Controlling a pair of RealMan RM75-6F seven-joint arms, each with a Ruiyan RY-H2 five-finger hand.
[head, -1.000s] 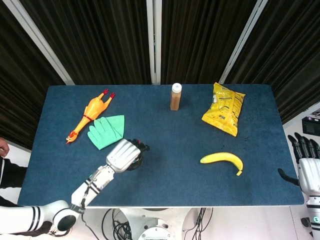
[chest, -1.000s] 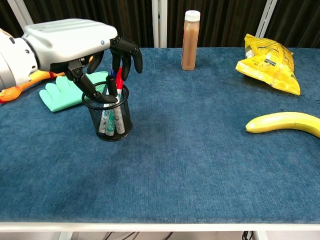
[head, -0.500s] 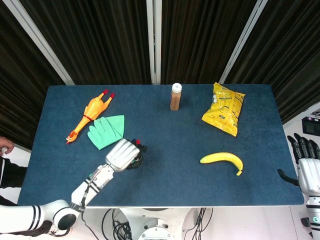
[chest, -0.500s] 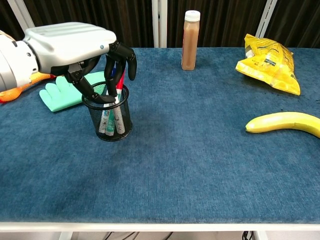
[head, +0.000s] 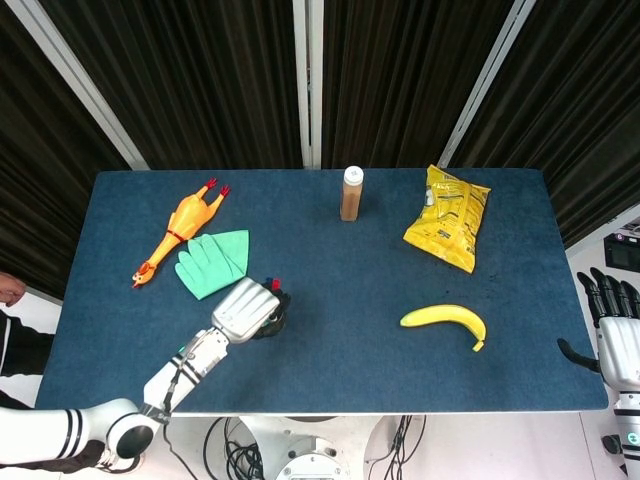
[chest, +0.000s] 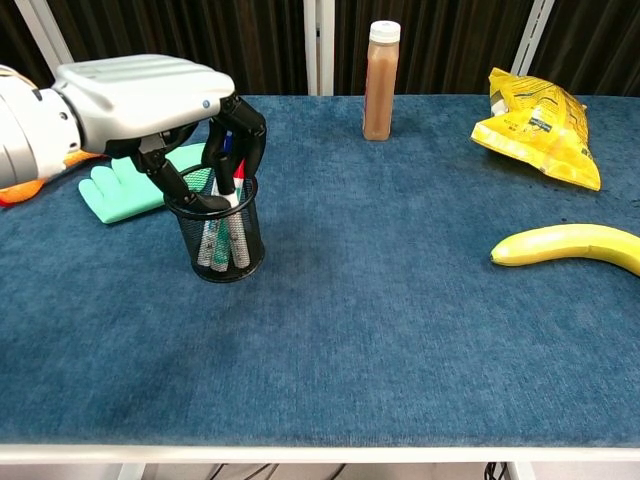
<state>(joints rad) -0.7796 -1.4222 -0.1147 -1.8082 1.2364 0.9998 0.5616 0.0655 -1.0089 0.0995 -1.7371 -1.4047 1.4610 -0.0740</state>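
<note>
**A:** What are you working on, and where?

**B:** Your worktop (head: 330, 350) is covered in dark blue cloth, with black ribbed curtains (head: 200, 80) behind it, split by pale frame bars. Take the bottle (chest: 381, 80) of brown liquid as your landmark; it stands upright at the far edge, white cap on.

**A:** And the containers?

**B:** A black mesh pen cup (chest: 218, 236) stands upright, nearer you than the bottle and to its left. Markers (chest: 222, 232) stand in it, one with a red tip (chest: 238, 172) poking above the rim. Right of the bottle lies a yellow snack bag (chest: 540, 125), sealed and flat.

**A:** Where are my hands?

**B:** Your left hand (chest: 150, 95) hangs over the pen cup, its fingers (chest: 245, 130) curled down around the marker tops and the rim. I cannot tell whether you have a marker pinched or only touch it. Your right hand (head: 615, 335) sits off the worktop's edge, far right of the bottle, fingers straight, apart and holding nothing.

**A:** Anything else?

**B:** A green glove (head: 213, 262) lies left of the bottle, just beyond the cup, with a rubber chicken (head: 180, 238) touching it on its far left. A banana (chest: 570, 244) lies right of the bottle, nearer you than the bag.
</note>
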